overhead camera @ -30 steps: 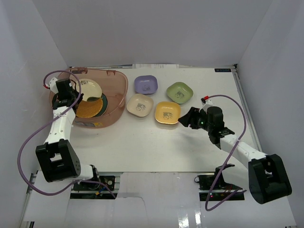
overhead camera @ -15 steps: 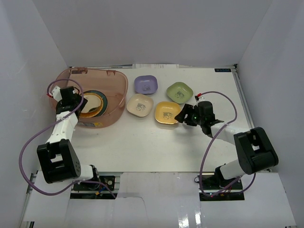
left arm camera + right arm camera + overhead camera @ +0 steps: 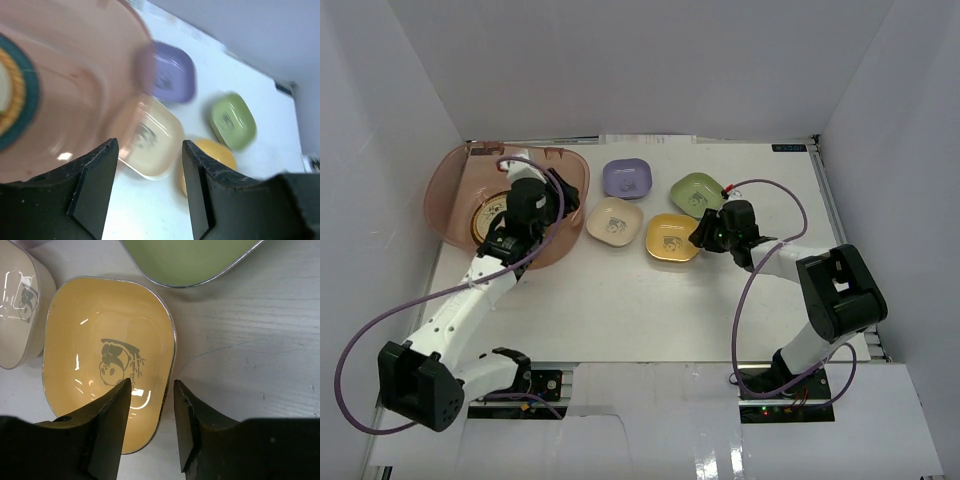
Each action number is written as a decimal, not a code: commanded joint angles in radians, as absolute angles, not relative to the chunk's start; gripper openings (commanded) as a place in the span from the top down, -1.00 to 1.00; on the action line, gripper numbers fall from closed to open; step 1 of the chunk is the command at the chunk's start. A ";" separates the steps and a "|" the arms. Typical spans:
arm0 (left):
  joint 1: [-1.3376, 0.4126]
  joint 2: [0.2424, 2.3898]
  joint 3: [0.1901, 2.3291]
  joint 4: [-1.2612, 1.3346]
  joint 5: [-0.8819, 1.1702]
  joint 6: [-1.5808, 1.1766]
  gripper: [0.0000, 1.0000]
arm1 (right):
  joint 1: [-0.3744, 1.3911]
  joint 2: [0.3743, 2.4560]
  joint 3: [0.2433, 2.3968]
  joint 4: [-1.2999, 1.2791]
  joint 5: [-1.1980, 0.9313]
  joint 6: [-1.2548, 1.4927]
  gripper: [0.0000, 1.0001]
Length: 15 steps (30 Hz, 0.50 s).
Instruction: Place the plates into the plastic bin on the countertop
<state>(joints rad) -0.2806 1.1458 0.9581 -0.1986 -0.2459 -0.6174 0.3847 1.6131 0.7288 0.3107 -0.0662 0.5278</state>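
The plastic bin (image 3: 460,180) stands at the back left with a stack of round plates (image 3: 490,222) in it, a cream one on top. My left gripper (image 3: 552,190) hovers over the bin's right side, open and empty (image 3: 149,165). Purple (image 3: 626,178), green (image 3: 698,194), cream (image 3: 614,221) and yellow (image 3: 671,238) small plates lie on the countertop (image 3: 650,300). My right gripper (image 3: 703,233) is open, with one finger inside and one outside the right rim of the yellow plate (image 3: 100,365); a gap shows beside each finger (image 3: 150,390).
White walls close in the countertop on the left, back and right. The cream plate (image 3: 150,145) lies close to the bin's right wall (image 3: 75,75). The green plate (image 3: 190,260) is just beyond the yellow one. Purple cables trail from both arms.
My left gripper let the round cream plate go into the bin, opened, and swung from the bin's left side to its right. My right gripper moved left to the yellow plate and narrowed.
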 commanded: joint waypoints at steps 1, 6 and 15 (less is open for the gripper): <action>-0.444 1.109 0.925 -0.221 -0.343 -0.590 -0.28 | 0.394 1.620 0.758 0.288 -0.006 0.497 0.10; -0.630 1.179 0.836 -0.242 -0.416 -0.692 -0.35 | 0.394 1.635 0.750 0.265 -0.006 0.499 0.47; -0.657 1.400 0.810 -0.046 -0.423 -0.807 -0.85 | 0.423 1.381 0.608 0.246 -0.021 0.526 0.85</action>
